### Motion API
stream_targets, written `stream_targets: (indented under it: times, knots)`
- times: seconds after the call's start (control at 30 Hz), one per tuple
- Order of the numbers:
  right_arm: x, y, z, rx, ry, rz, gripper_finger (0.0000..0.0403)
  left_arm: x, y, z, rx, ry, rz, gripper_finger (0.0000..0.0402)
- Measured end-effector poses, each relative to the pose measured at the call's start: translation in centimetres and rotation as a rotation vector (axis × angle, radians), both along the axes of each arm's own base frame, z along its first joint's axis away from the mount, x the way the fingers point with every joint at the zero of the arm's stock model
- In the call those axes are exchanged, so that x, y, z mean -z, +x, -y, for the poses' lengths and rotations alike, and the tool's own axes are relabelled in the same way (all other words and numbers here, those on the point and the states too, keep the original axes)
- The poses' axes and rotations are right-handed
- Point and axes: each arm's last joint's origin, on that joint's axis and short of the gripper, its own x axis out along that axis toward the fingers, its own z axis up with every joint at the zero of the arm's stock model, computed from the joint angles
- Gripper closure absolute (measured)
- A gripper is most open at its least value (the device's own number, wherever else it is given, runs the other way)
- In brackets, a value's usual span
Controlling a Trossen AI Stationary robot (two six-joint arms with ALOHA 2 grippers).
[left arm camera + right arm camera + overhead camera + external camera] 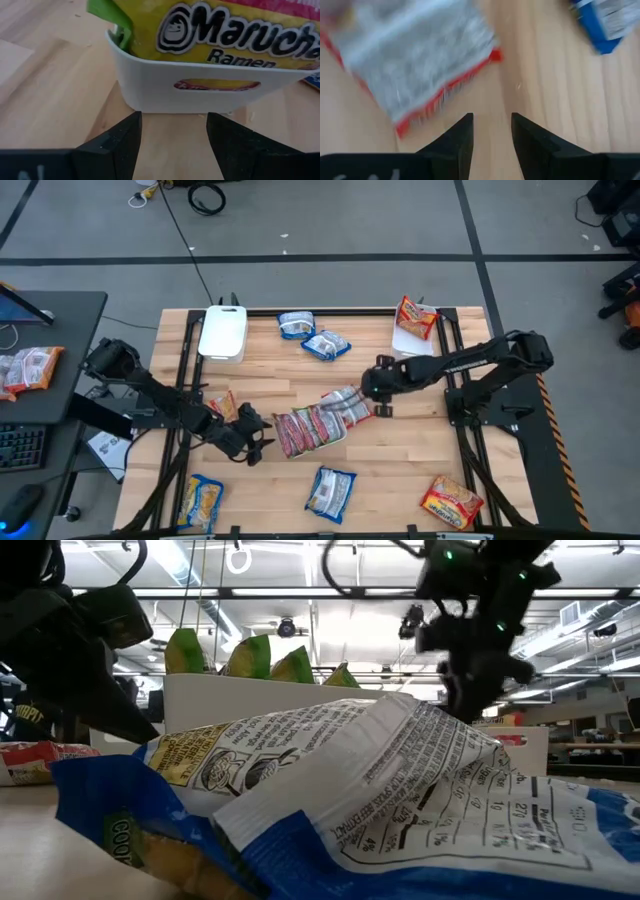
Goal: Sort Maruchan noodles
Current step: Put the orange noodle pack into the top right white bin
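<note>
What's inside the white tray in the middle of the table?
The white tray holds a row of silvery-red packets standing on edge. The left wrist view shows a yellow Maruchan packet in it. The tray's bottom is covered.

My wooden table [400, 450] carries a white tray [222, 332] of packets by my left gripper, two blue packets [312, 335] near the far edge, an orange packet [416, 317] far right, and blue [330, 491] and orange [452, 502] packets along the near edge
</note>
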Motion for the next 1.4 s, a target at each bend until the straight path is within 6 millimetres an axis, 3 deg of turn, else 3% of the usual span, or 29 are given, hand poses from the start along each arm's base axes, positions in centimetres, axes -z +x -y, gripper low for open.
stream_targets:
  times: [0.17, 0.3, 0.43, 0.53, 0.63, 0.87, 1.03, 1.23, 1.4]
  knots:
    - [3.1, -0.4, -0.6, -0.027, -0.025, -0.095, 0.0278, 0.0, 0.1, -0.4, -0.039, 0.056, 0.011, 0.0175]
    - [5.1, 0.2, -1.8, 0.007, 0.137, -0.106, 0.0283, 0.0, 0.2, -0.7, -0.05, 0.057, 0.011, 0.0175]
    - [5.2, 2.1, -3.7, -0.011, 0.357, -0.022, 0.0284, 0.0, 0.2, -0.6, -0.046, 0.06, 0.008, 0.0175]
    - [4.1, 2.9, -5.5, -0.143, 0.431, 0.026, 0.0284, 0.1, 0.2, -0.7, -0.033, 0.073, -0.007, 0.0175]
    - [2.4, 3.6, -6.1, -0.271, 0.3, 0.114, 0.0284, 0.0, 0.3, -0.8, -0.048, 0.075, 0.004, 0.0175]
    - [1.6, 2.5, -6.0, -0.396, -0.09, 0.038, 0.0269, 0.0, 0.3, -0.8, -0.047, 0.075, 0.004, 0.0175]
    - [1.8, 1.9, -6.9, -0.462, -0.159, -0.024, 0.0231, 0.0, 0.3, -0.9, -0.047, 0.079, 0.002, 0.0175]
    - [2.3, 1.1, -8.7, -0.37, -0.207, 0.031, 0.0174, 0.0, 0.3, -1.0, -0.053, 0.094, 0.003, 0.0175]
    - [3.4, 0.0, -9.7, -0.346, -0.318, 0.058, 0.0168, 0.0, 0.5, -1.5, -0.066, 0.112, -0.002, 0.0175]
